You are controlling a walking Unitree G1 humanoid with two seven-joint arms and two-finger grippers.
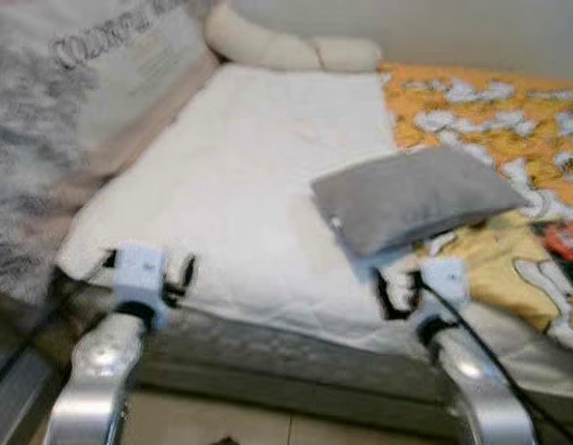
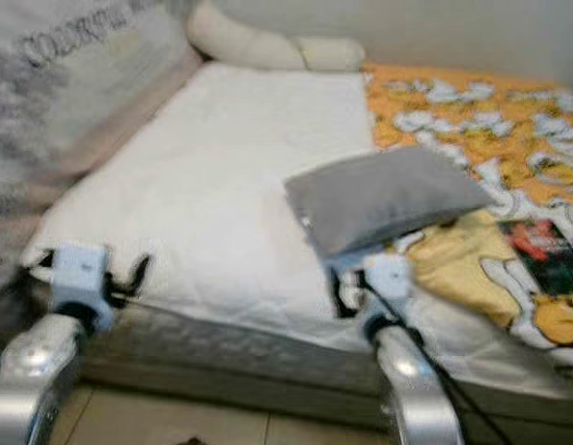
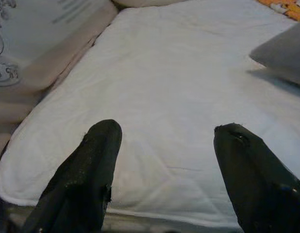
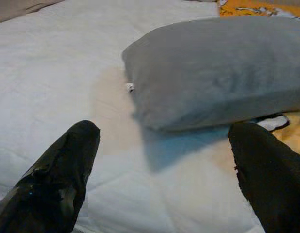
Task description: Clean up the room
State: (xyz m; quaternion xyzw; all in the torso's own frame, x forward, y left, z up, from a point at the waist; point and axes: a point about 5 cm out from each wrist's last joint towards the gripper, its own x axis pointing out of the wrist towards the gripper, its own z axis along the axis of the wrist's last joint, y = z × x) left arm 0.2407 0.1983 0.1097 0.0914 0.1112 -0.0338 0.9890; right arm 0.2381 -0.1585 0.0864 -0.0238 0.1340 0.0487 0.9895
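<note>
A grey pillow lies flat on the bed, partly on the white quilted pad and partly on the orange and yellow cartoon blanket. My right gripper hovers at the bed's near edge just short of the pillow, open, with nothing between its black fingers. My left gripper is held over the near left corner of the white pad, also open and empty.
A cream bolster lies at the head of the bed by the wall. A printed padded side panel and a grey fuzzy cover rise along the left. The mattress edge stands above tiled floor.
</note>
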